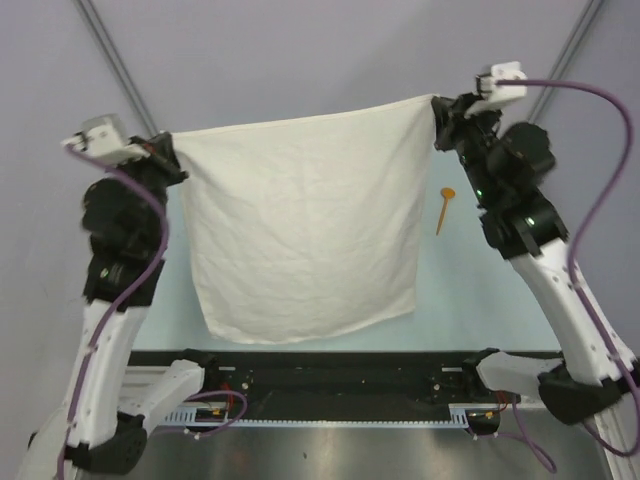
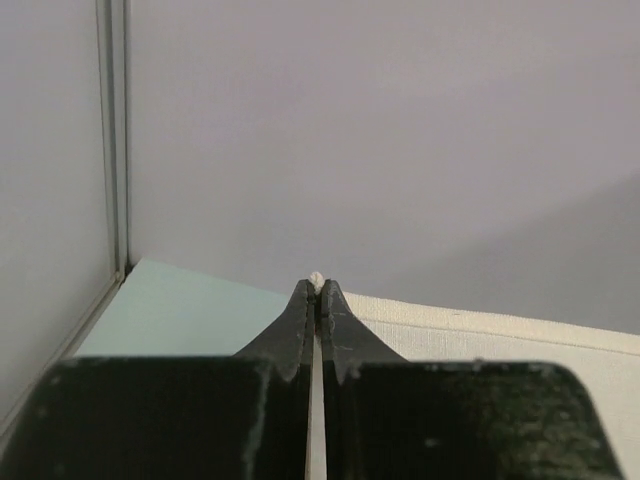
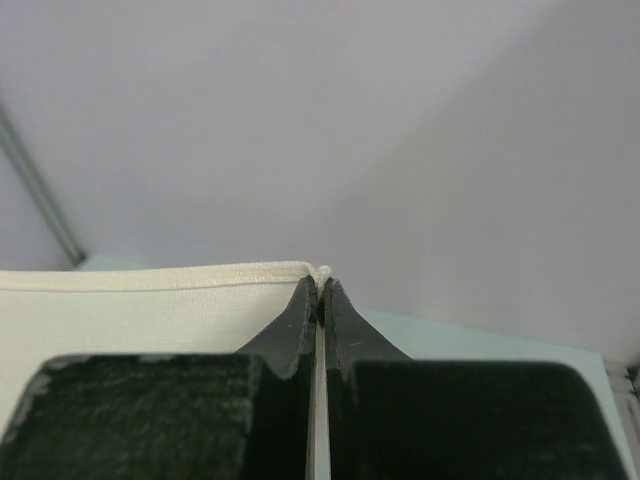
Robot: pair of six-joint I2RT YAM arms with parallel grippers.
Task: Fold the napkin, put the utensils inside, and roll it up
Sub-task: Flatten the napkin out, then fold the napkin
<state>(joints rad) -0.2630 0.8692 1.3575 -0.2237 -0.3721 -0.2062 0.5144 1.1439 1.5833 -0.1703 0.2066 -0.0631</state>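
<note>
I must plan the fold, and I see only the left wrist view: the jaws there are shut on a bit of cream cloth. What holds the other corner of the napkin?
Observer: The right jaws are shut on the other far corner of the napkin, so its far edge is stretched between the two arms.
Operator: Is the cloth folded already?
Observer: No. It is spread out whole, with light creases and no fold that I can see.
Operator: And where is the spoon?
Observer: The spoon lies on the table, to the right of the napkin's right edge and apart from it, its round bowl toward the far side.
</note>
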